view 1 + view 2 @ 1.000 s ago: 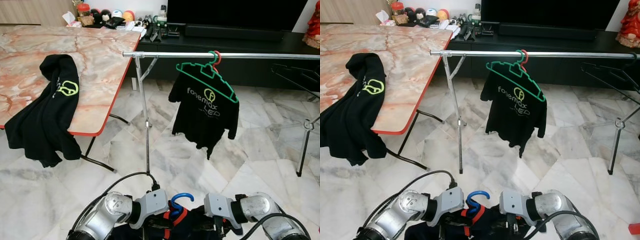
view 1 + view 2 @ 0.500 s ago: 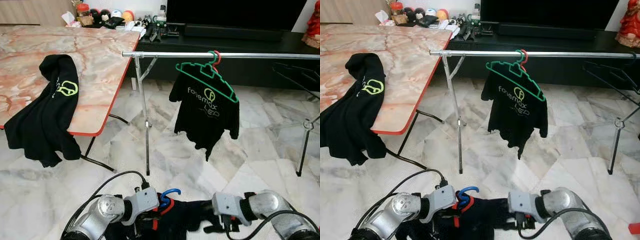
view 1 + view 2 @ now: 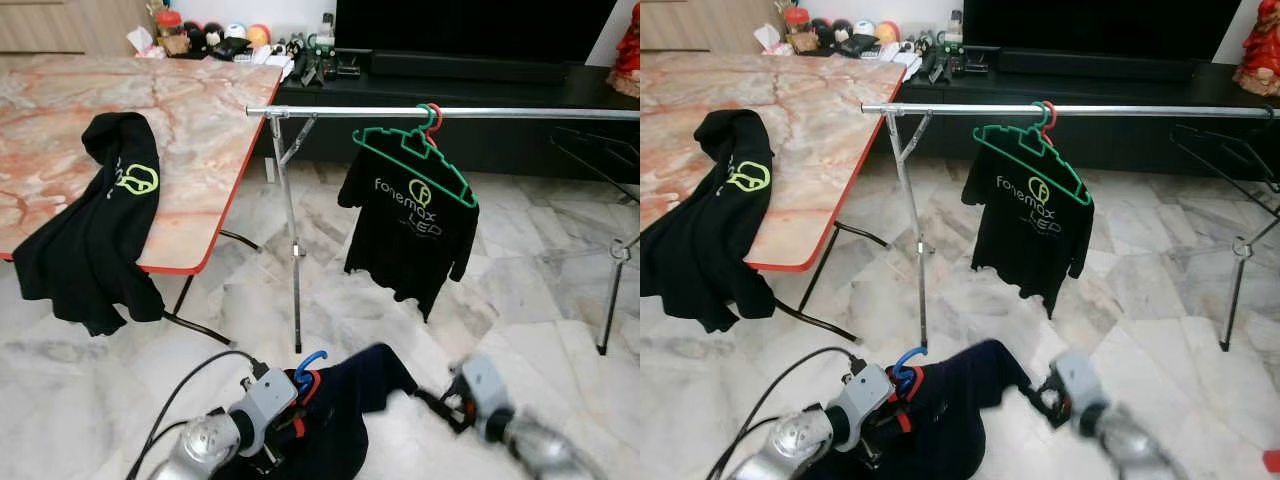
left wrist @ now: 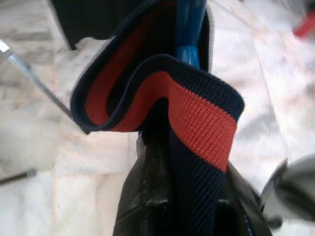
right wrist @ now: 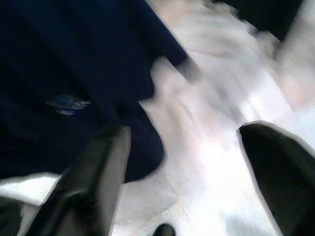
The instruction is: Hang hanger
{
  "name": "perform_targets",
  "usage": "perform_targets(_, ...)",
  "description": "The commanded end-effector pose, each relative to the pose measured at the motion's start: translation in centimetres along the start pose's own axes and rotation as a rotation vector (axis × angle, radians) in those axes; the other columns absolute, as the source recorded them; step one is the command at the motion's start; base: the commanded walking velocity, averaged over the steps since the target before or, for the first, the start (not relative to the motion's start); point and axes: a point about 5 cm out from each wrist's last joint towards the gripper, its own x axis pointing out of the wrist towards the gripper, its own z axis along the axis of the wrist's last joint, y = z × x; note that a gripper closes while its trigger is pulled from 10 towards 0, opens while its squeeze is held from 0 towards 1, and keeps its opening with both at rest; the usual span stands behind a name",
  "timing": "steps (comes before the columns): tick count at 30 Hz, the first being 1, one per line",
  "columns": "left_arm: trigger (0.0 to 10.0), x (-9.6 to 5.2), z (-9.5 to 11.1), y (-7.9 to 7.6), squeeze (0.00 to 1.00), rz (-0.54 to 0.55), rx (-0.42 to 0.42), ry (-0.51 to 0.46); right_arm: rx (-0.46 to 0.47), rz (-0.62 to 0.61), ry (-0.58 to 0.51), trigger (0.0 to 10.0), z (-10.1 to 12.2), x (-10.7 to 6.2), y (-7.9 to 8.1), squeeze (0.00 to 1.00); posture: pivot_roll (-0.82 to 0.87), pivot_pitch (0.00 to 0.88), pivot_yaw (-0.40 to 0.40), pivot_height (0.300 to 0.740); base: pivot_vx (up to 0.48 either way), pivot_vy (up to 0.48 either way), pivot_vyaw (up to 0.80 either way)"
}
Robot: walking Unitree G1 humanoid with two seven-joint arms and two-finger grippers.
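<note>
Hanging low in the left eye view, a navy shirt with a red-banded collar [image 3: 330, 420] sits on a blue plastic hanger [image 3: 308, 367], carried by the left gripper [image 3: 285, 425], well below the silver metal clothes rail [image 3: 450, 112]. A green plastic hanger with a black printed T-shirt [image 3: 412, 215] hangs on that rail. Another black garment [image 3: 95, 225] drapes over the edge of the pink marble-patterned table [image 3: 200, 110]. The right gripper [image 3: 447, 408] is blurred beside the navy shirt's sleeve.

In the left wrist view, the black fingers [image 4: 152, 206] pinch the collar together with the blue hanger's neck.

In the right wrist view, the two fingers [image 5: 93, 172] stand wide apart over white marble floor [image 5: 206, 162], grasping nothing.
</note>
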Motion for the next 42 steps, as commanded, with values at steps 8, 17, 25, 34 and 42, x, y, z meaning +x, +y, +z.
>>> perform_targets(8,10.0,-1.7,-0.2,1.0,0.0,0.182,-0.154,-0.095,0.446,-0.313,0.269,10.0,-10.4,-3.2,2.8,0.0,-0.04,0.043,0.033,0.74,0.0,0.0,0.0)
perform_targets(17,10.0,-1.4,-0.7,0.5,0.0,0.227,-0.242,-0.085,0.457,-0.315,0.257,10.0,-10.1,-2.9,3.2,0.0,-0.05,0.017,0.043,0.74,0.038,0.0,0.0)
perform_targets(25,10.0,-1.8,-1.7,0.8,0.0,0.291,-0.28,-0.059,0.316,-0.25,0.323,10.0,-10.6,-2.9,3.7,0.0,-0.05,0.0,0.035,0.74,0.362,0.0,0.0)
perform_targets(34,10.0,-1.7,-1.3,1.5,0.0,0.327,-0.273,-0.061,0.373,-0.308,0.394,10.0,-13.0,-4.7,3.8,0.0,-0.05,0.0,0.041,0.74,0.445,0.0,0.0)
perform_targets(42,10.0,-1.5,-0.8,1.8,0.0,0.331,-0.269,-0.075,0.388,-0.313,0.366,10.0,-11.9,-3.6,4.2,0.0,-0.05,0.02,0.041,0.74,0.479,0.0,0.0)
